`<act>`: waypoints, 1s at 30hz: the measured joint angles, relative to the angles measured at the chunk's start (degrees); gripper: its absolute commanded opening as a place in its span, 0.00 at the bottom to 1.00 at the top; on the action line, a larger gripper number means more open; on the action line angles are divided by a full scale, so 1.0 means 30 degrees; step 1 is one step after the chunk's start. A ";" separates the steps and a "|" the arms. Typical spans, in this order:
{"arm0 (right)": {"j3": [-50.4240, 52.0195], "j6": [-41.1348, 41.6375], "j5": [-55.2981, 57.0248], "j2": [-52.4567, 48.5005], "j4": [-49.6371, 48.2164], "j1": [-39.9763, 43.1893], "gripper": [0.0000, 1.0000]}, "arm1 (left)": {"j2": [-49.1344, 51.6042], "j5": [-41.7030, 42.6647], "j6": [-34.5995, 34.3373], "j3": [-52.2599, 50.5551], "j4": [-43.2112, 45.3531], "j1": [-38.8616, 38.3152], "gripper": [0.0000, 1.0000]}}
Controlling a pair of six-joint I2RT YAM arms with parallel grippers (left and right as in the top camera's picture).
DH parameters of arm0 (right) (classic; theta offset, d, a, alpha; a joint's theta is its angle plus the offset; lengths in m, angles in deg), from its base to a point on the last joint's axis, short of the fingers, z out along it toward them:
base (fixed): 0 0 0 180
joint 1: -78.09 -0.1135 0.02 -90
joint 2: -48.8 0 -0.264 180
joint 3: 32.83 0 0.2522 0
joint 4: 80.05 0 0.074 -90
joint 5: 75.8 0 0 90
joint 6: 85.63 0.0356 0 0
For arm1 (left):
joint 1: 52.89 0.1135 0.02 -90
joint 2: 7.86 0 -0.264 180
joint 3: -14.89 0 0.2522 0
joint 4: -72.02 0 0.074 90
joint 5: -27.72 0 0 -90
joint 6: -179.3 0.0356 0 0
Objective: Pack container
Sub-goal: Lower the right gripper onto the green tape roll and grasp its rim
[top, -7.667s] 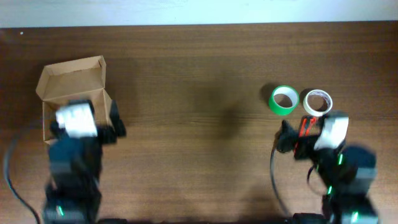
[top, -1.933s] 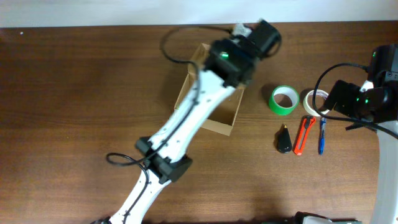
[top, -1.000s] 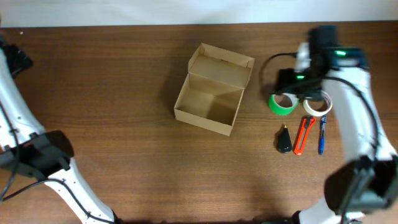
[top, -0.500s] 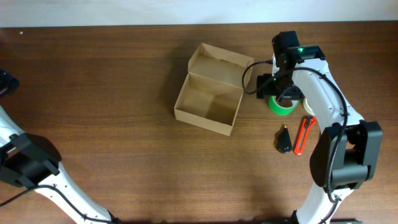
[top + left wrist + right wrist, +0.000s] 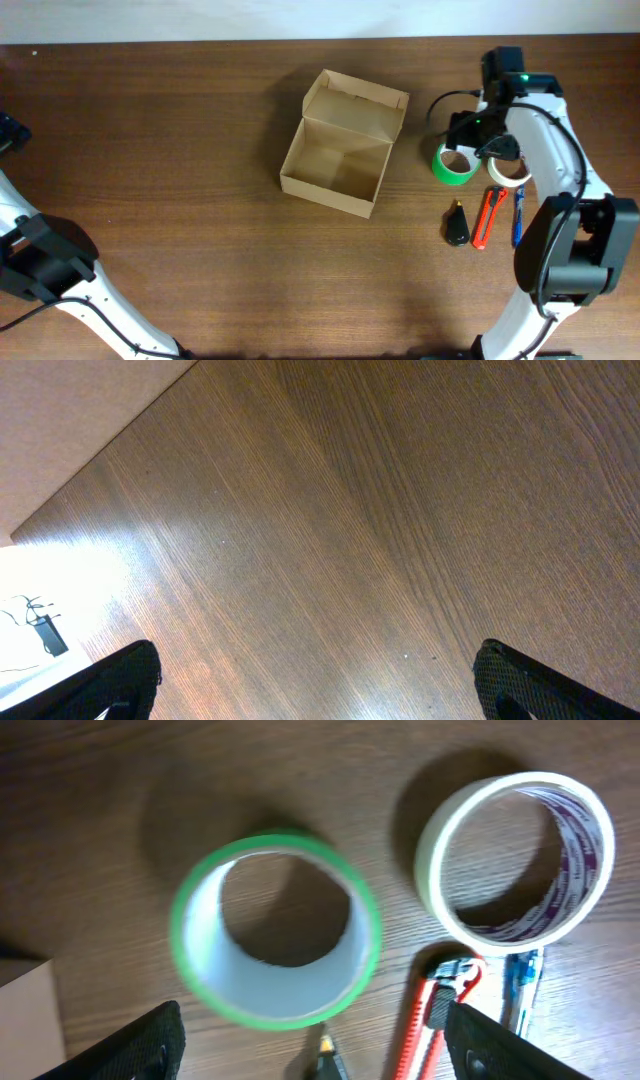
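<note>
Wooden desk [image 5: 200, 150]: left end effector [image 5: 320, 685] wide, right end effector [image 5: 322, 1045] wide over green tape [image 5: 270, 1005], 3 o'clock of box [image 5: 340, 168].

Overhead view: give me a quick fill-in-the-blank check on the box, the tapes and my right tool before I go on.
The small rectangular tan cardboard box has its lid flap ___ and nothing inside.
The tape roll nearest the box is coloured ___; the other roll is off-white.
The right tool, over the rolls, has its jaws ___.
The red utility knife lies between a small black object and a pen coloured ___.
Missing words: open; green; open; blue.
</note>
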 measured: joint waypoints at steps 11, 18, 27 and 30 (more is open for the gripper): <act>0.0000 0.0627 -0.0007 -0.2637 -0.0095 0.0160 0.79 | 0.0000 0.0000 0.0000 0.0000 0.0000 0.0000 1.00; 0.0000 0.0962 -0.0007 -0.3308 -0.0444 0.0168 0.64 | 0.0000 0.0000 0.0000 0.0000 0.0000 0.0000 1.00; 0.0000 0.1566 -0.0007 -0.3315 -0.0860 0.0299 0.49 | 0.0000 0.0000 0.0000 0.0000 0.0000 0.0000 1.00; 0.0000 0.1588 -0.0007 -0.3315 -0.0860 0.0488 0.41 | 0.0000 0.0000 0.0000 0.0000 0.0000 0.0000 1.00</act>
